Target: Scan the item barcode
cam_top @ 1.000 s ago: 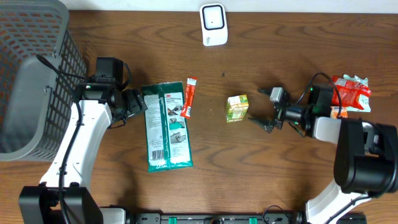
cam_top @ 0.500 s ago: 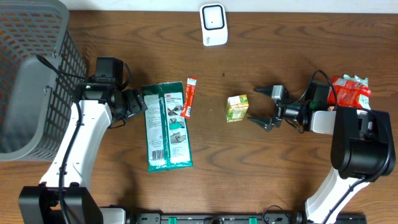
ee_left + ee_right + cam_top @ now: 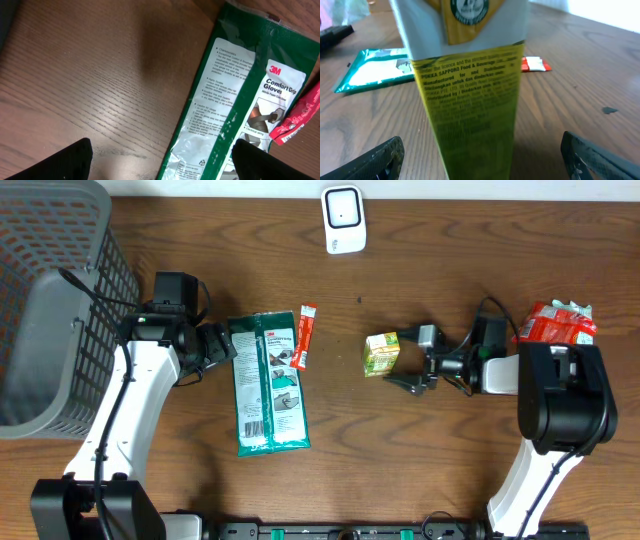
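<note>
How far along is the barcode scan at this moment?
Done: nothing visible yet. The yellow-green carton stands unlifted, well apart from the white scanner. In hand: the open right gripper sits right at the carton, with its jaws not closed on it. Left to do: grasp, lift, and show the barcode to the scanner.

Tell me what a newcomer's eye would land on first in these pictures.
A small yellow-green carton stands upright mid-table, with the right gripper facing it from the right, jaws open; it fills the right wrist view. Left of it lies a long green 3M glove pack with a thin red sachet by its top right corner and the open left gripper beside it. A grey plastic basket fills the far left.
</note>
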Robot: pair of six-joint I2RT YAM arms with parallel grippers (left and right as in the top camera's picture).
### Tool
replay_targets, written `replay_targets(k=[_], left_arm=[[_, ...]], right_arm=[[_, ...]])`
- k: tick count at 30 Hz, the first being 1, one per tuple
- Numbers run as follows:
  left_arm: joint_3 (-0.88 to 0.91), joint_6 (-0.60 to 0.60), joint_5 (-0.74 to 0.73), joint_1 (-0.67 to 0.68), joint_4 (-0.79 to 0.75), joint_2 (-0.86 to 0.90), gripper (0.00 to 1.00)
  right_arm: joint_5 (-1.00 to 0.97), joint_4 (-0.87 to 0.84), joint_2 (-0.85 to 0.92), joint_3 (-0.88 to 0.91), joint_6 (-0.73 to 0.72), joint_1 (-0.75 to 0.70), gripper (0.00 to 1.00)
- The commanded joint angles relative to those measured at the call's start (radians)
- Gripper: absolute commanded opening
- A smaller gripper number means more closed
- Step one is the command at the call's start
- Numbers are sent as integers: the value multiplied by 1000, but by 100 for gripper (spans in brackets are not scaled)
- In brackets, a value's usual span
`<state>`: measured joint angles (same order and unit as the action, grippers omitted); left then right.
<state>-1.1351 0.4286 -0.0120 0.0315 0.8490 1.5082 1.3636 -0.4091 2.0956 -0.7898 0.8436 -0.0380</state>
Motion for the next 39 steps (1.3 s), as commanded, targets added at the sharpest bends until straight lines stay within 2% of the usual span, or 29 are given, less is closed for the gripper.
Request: replay_targets(k=[1, 8, 11, 18, 21, 26, 31, 39], left_arm=[[-8, -9, 13, -2, 3, -1, 90], [-8, -9, 13, -2, 3, -1, 90], [-8, -9, 13, -2, 3, -1, 90], [-8, -9, 13, -2, 3, -1, 90], [-8, -9, 13, -2, 3, -1, 90], [-8, -9, 13, -2, 3, -1, 90], [-8, -9, 13, -2, 3, -1, 90], [-8, -9, 13, -2, 3, -1, 90]], right_arm=[[-50, -5, 13, -9, -13, 38, 96], [-81, -76, 13, -18, -90, 77, 94], [-112, -77, 13, -18, -130, 68, 89], [-114, -77, 13, -18, -161, 32, 86], [-92, -77, 13, -18, -171, 18, 83], [-20, -114, 12, -18, -182, -3, 84], [68, -220, 12, -18, -278, -6, 82], [67, -227, 12, -18, -313, -5, 70]])
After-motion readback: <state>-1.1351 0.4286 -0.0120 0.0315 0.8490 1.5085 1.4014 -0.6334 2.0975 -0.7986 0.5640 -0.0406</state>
